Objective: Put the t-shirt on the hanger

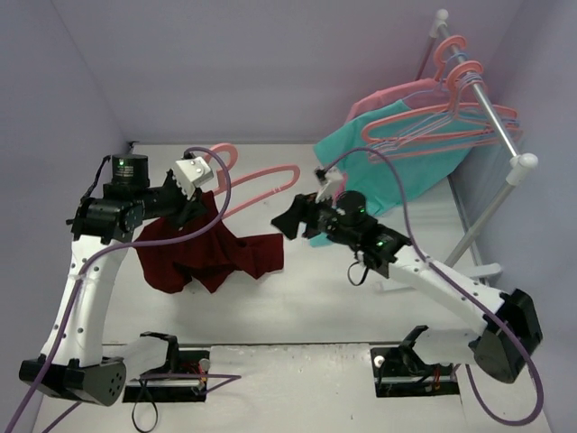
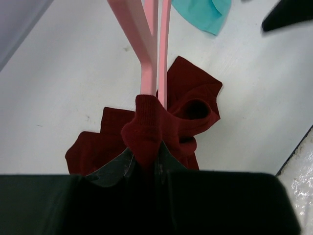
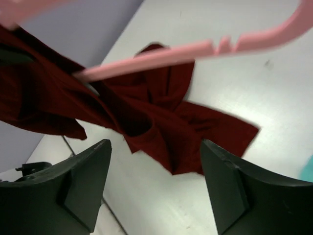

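maroon t-shirt [image 1: 212, 257] bunched, partly lifted; draped over pink hanger [image 3: 195, 49]

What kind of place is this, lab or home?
Probably a robot lab test cell, not a home: white table, plain lilac walls, and a small garment rail with spare pink hangers.

We see soft, even, bright light, only faint shadows on the table [image 1: 297, 307], and the hanger [image 3: 195, 49] smeared by blur in our right wrist view.

A robotics lab cell; plain lilac walls [image 1: 270, 63] enclose a white bench [image 1: 297, 311]. Two arms [image 1: 77, 289] are bolted on; a garment rail [image 1: 484, 101] stands beside.
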Robot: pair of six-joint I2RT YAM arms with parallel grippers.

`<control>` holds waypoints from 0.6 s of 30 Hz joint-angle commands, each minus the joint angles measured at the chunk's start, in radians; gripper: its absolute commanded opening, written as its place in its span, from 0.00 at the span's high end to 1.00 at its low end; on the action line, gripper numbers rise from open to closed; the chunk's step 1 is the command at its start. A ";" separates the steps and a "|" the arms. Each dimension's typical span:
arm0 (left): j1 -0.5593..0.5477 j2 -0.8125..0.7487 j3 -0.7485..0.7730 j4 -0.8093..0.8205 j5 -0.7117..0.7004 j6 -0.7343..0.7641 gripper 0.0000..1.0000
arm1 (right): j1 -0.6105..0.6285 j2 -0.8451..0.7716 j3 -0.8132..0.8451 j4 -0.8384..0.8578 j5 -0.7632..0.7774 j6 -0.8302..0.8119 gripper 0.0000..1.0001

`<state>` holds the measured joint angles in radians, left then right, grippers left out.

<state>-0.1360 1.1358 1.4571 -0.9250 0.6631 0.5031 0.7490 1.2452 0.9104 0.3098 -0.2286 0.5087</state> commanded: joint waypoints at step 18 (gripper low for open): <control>0.004 -0.103 -0.116 0.168 -0.020 -0.161 1.00 | 0.168 0.354 0.149 0.168 0.142 0.254 0.31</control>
<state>-0.1360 1.0627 1.3310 -0.8467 0.6372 0.3779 0.8956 1.5633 0.9979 0.3844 -0.0917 0.7154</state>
